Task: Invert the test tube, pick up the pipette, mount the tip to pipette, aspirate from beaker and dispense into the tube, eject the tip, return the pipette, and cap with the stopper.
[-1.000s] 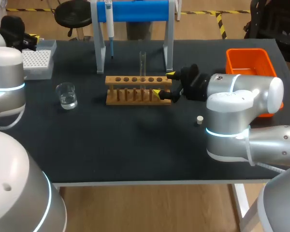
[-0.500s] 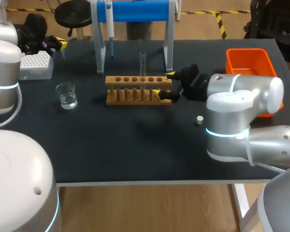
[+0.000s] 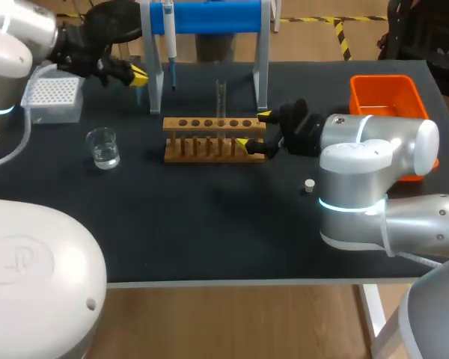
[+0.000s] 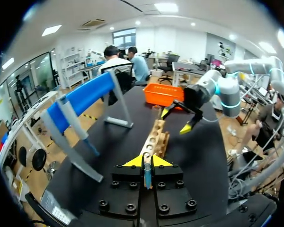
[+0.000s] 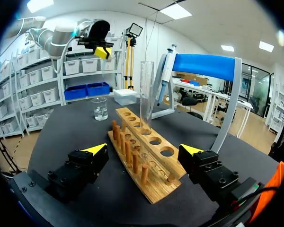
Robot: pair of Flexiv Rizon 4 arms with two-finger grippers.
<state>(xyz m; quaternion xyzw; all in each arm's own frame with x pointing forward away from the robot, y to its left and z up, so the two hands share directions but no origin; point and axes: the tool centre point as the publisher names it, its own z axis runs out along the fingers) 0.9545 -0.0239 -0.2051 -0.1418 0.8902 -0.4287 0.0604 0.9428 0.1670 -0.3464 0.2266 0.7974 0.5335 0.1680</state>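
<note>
The right gripper (image 3: 253, 130), coming in from the right of the head view, sits at centre frame with its fingers spread wide to either side of the right end of the wooden rack (image 3: 209, 139). In the right wrist view a gap shows between each yellow tip and the wood, so this claw is open around the rack and grips nothing. The test tube (image 3: 221, 97) stands upright in the third hole from that end, just ahead of the right gripper (image 5: 144, 149). The left gripper (image 3: 137, 75) hangs in the upper left of the frame, beside the left leg of the blue stand (image 3: 209, 15), and its own view shows its yellow tips (image 4: 132, 161) drawn together. The pipette (image 3: 169, 37) hangs on the stand at top centre. The tip box (image 3: 52, 97) and beaker (image 3: 103, 147) lie at the left, the stopper (image 3: 309, 185) right of centre, and the orange bin (image 3: 385, 97) at the upper right.
</note>
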